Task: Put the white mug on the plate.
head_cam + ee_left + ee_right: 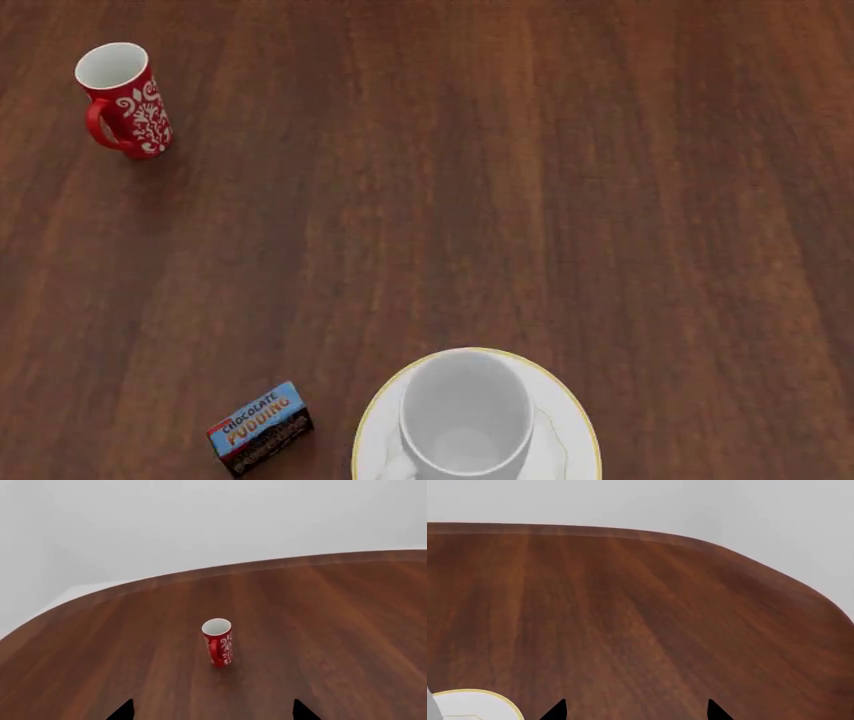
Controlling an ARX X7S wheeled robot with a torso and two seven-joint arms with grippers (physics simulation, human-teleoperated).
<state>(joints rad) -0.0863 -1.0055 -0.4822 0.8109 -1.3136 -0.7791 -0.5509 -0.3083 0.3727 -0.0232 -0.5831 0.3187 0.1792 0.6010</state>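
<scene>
While the mug [465, 415] is being shown upright on the plate [571, 425] only in the head view, both claws' dark fingertips [121, 711] are seemingly being held apart, empty.

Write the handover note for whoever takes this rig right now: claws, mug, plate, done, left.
Left claw: open, holding nothing, looking at the red mug standing on the table.
Right claw: open, holding nothing; part of the plate and a sliver of the white mug show at the edge of its view.
White mug: upright on the plate, near the table's front edge in the head view.
Chocolate pudding box: beside the plate, apart from it.
Done: mug is on the plate.
Left: nothing apparent; perhaps confirm the mug sits steady.
</scene>
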